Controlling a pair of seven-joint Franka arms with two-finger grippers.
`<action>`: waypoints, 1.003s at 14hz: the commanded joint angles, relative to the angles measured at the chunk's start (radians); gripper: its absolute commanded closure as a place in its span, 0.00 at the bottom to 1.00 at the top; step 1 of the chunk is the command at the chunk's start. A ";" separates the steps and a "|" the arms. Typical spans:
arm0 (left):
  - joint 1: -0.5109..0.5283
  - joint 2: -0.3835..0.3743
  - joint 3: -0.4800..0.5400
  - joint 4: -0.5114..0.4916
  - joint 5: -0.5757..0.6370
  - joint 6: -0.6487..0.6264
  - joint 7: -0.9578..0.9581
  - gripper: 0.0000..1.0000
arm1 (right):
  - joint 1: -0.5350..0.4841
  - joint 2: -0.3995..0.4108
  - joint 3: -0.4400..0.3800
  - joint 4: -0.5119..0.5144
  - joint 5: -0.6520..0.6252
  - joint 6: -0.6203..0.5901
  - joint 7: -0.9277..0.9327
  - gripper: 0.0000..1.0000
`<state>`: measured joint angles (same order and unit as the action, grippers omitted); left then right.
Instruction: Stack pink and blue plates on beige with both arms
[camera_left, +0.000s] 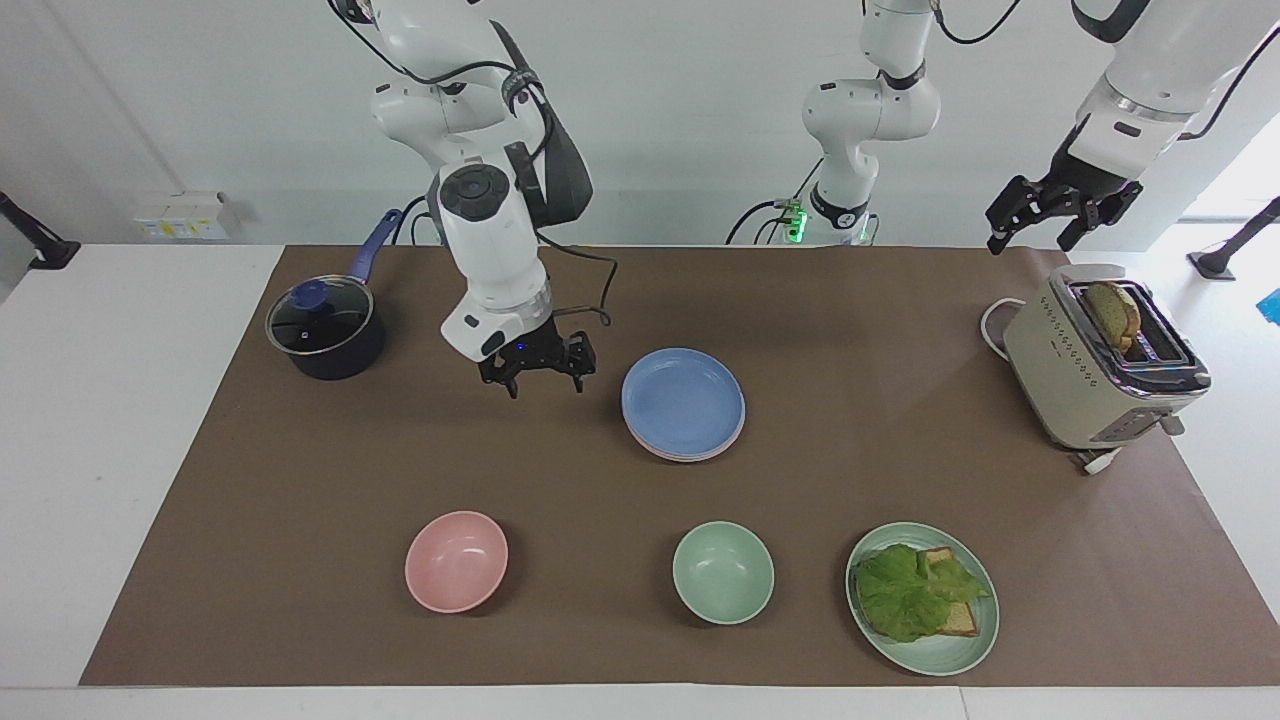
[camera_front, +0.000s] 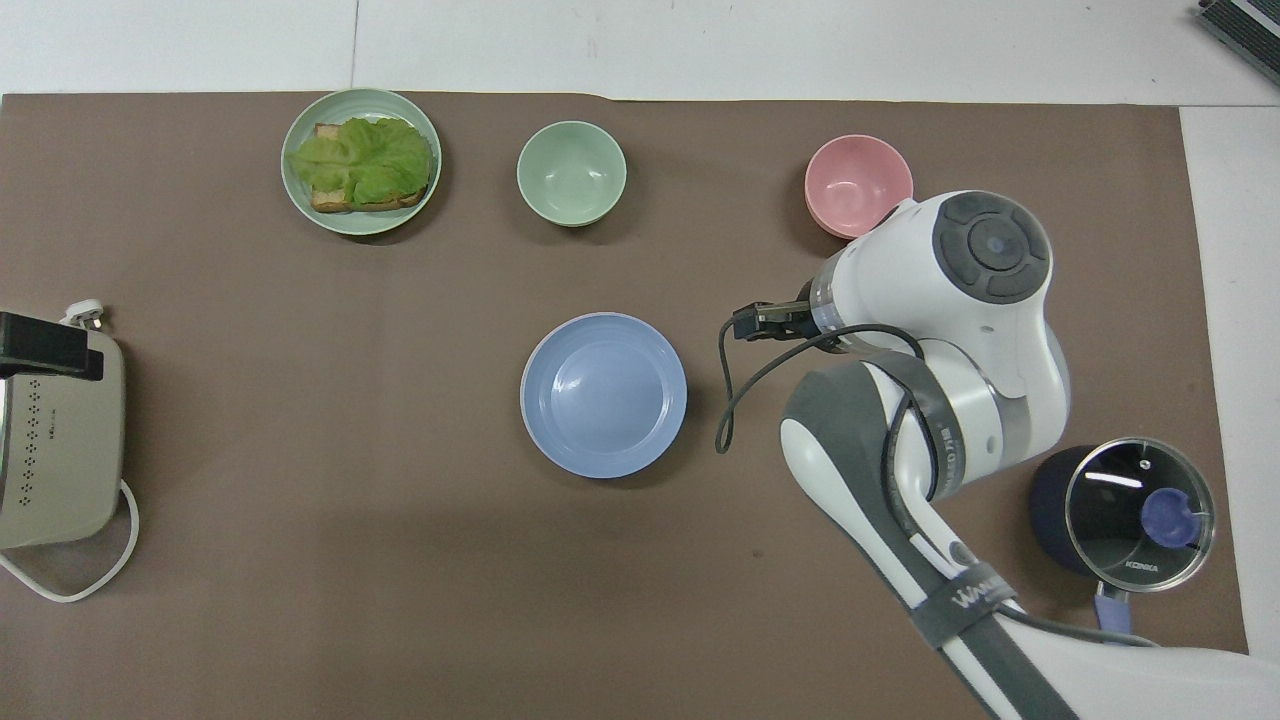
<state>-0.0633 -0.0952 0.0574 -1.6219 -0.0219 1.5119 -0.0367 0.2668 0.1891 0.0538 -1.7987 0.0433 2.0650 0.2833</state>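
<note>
Blue plate (camera_left: 683, 401) topmost on the stack at frame centre, pink plate (camera_left: 700, 455) edge peeking beneath. Right gripper (camera_left: 538, 372) left of it, fingers apart, empty. Left gripper (camera_left: 1060, 222) upper right, spread, above toaster (camera_left: 1095, 365).

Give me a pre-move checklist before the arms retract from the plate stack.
1. Blue plate on top of the stack: ok.
2. Pink plate under it, only its rim showing: ok.
3. Beige plate at the bottom: cannot tell, hidden by the plates above.
4. Right gripper open, empty, off the stack, over the bare mat beside it: ok.
5. Left gripper open, empty, waiting up above the toaster: ok.
6. Pot, pink bowl and green bowl stand apart from the stack: ok.
</note>
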 joint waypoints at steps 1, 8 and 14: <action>0.005 -0.006 -0.004 0.011 0.017 -0.019 0.001 0.00 | -0.036 -0.036 0.009 0.036 -0.045 -0.083 0.010 0.00; 0.005 -0.006 -0.004 0.011 0.017 -0.019 0.001 0.00 | -0.170 -0.161 0.011 0.045 -0.046 -0.141 -0.003 0.00; 0.005 -0.006 -0.004 0.011 0.017 -0.019 0.001 0.00 | -0.184 -0.211 -0.008 0.157 -0.075 -0.322 -0.013 0.00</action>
<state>-0.0633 -0.0952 0.0574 -1.6219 -0.0219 1.5119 -0.0367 0.0957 -0.0232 0.0398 -1.7107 0.0039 1.8219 0.2814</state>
